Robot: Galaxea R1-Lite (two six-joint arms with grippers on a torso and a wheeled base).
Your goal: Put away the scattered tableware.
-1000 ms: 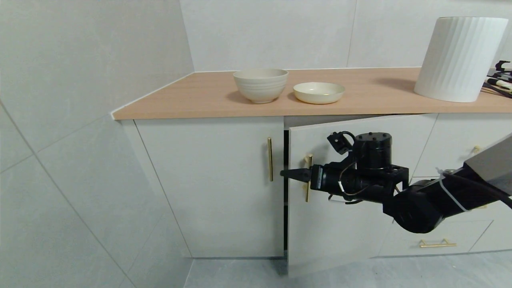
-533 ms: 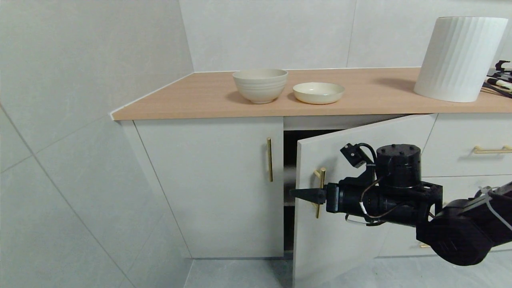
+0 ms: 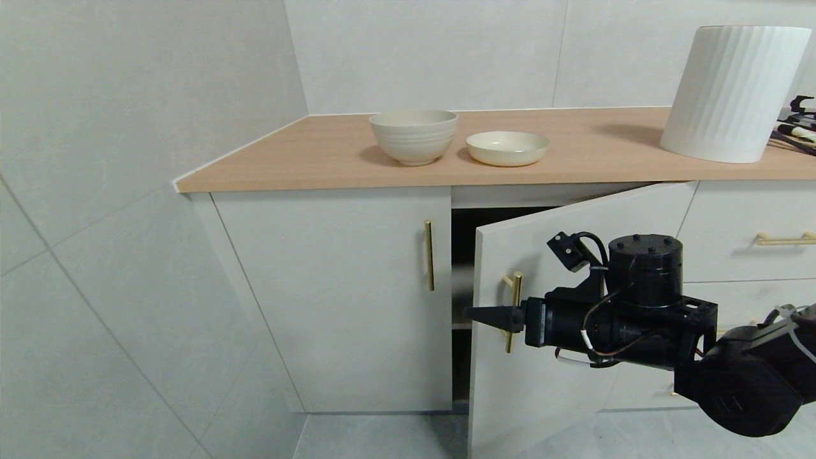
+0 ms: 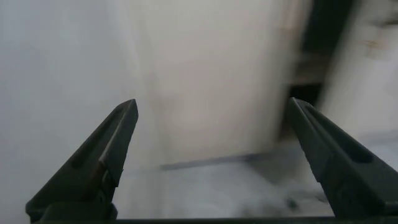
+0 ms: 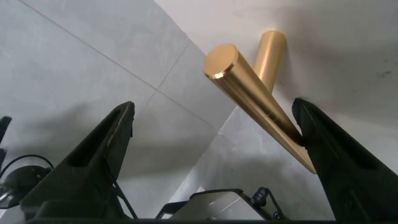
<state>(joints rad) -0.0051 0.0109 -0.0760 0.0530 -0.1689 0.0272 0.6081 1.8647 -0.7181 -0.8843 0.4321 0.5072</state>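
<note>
**Operator:** What does the door-opening step require?

**Technician:** The left gripper (image 4: 211, 107) is spread wide and holds nothing. The right gripper (image 3: 488, 314) is also released, with the handle (image 3: 514, 310) of the half-open cabinet door (image 3: 510, 389) apparently hooked against one finger. Pull along the door's arc so the bar does not slip off the fingertip.

**Operator:** Where is the tableware?

**Technician:** On the countertop (image 3: 287, 167). The bowl (image 3: 414, 135) stands just left of the shallow dish (image 3: 507, 147). Both lie above the right gripper, well apart from it.
</note>
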